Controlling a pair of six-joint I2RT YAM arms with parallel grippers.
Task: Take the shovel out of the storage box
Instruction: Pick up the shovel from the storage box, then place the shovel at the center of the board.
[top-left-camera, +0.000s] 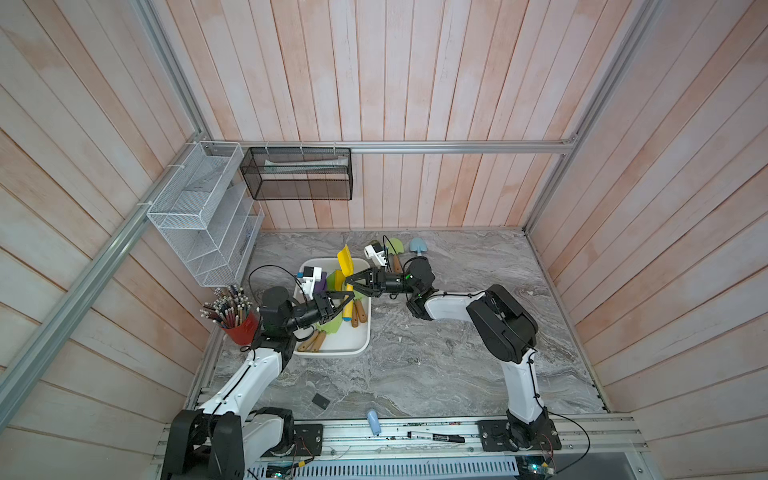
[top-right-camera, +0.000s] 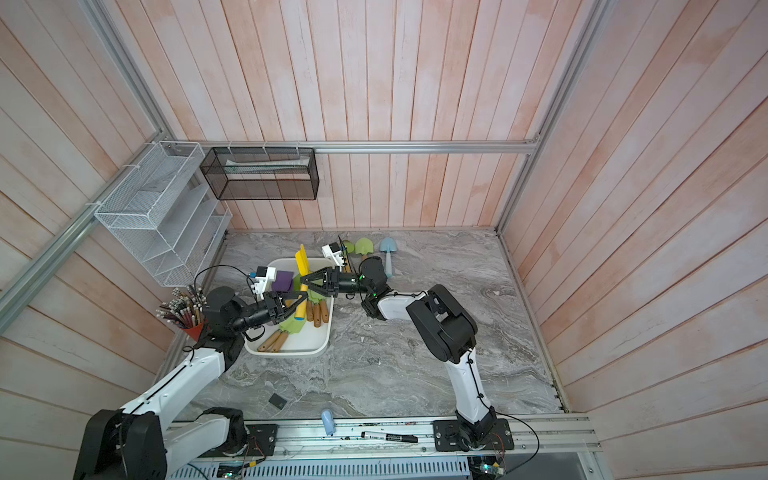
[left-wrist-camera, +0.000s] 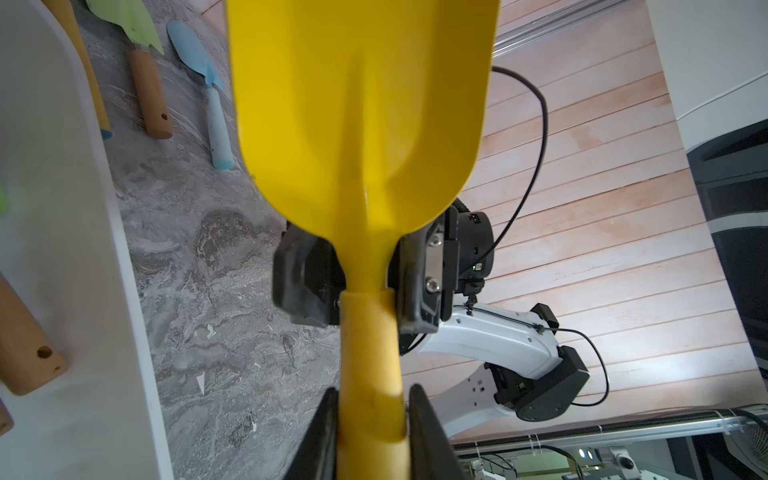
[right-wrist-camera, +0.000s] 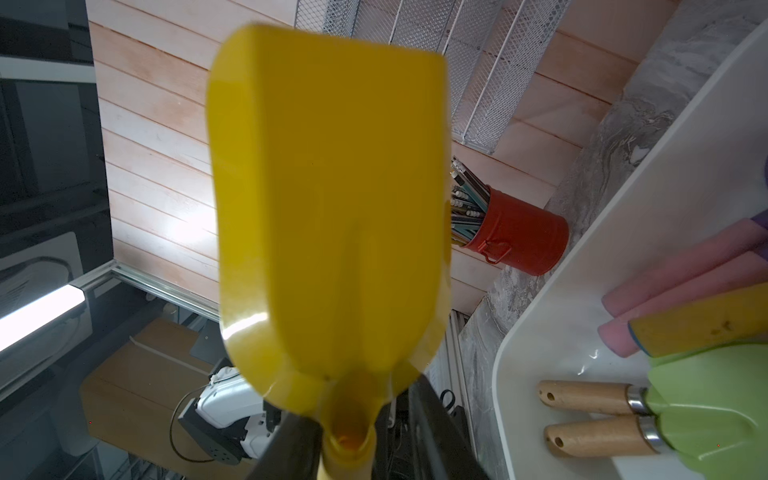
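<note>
**Yellow shovel** (top-left-camera: 344, 258): raised over the storage box (top-left-camera: 347, 338), near its right rim, with the blade tilted up past the far rim.
**Left pincer** (top-left-camera: 351, 300): clamped on the handle.
**Right pincer** (top-left-camera: 349, 284): narrowed around the neck just under the blade; contact cannot be told.
**In the box:** wooden-handled shovels (top-left-camera: 359, 313) lie along the right wall.
**Left rim:** a red pencil cup (top-left-camera: 243, 328) stands just beside it.
**Back wall:** a green shovel (top-left-camera: 395, 246) and a blue shovel (top-left-camera: 417, 247) lie at its foot.
**Open room:** the marble desk (top-left-camera: 415, 357) spreads wide to the box's right.

The shovel (top-left-camera: 344, 259) stands over the storage box (top-left-camera: 332, 353), other shovels (top-left-camera: 417, 246) lying on the table (top-left-camera: 415, 353) behind.
</note>
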